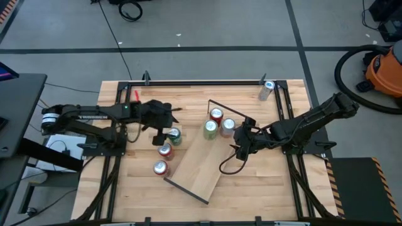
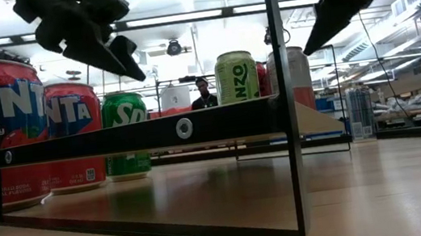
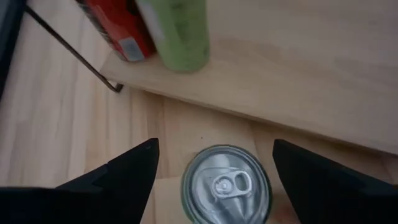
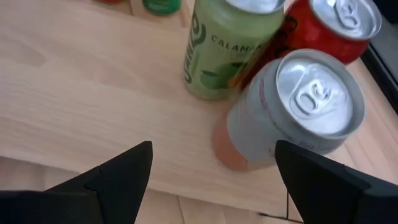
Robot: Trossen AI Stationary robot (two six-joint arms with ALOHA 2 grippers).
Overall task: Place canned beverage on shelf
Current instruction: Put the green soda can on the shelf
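Left gripper [image 3: 211, 180] fingers spread wide, straddling the green Sprite can [image 3: 227, 185] for pickup; right gripper [image 4: 211, 180] open, empty, beside the shelf [image 4: 93, 118].

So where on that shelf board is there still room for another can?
The shelf is bare along its whole near stretch, below the three cans clustered at its far end. It is crowded there, where the right gripper hovers open beside them.

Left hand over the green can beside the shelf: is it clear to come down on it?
Probably yes. The left hand is open above the green can, one finger to each side of its top. A red can stands close by, so drop straight down.
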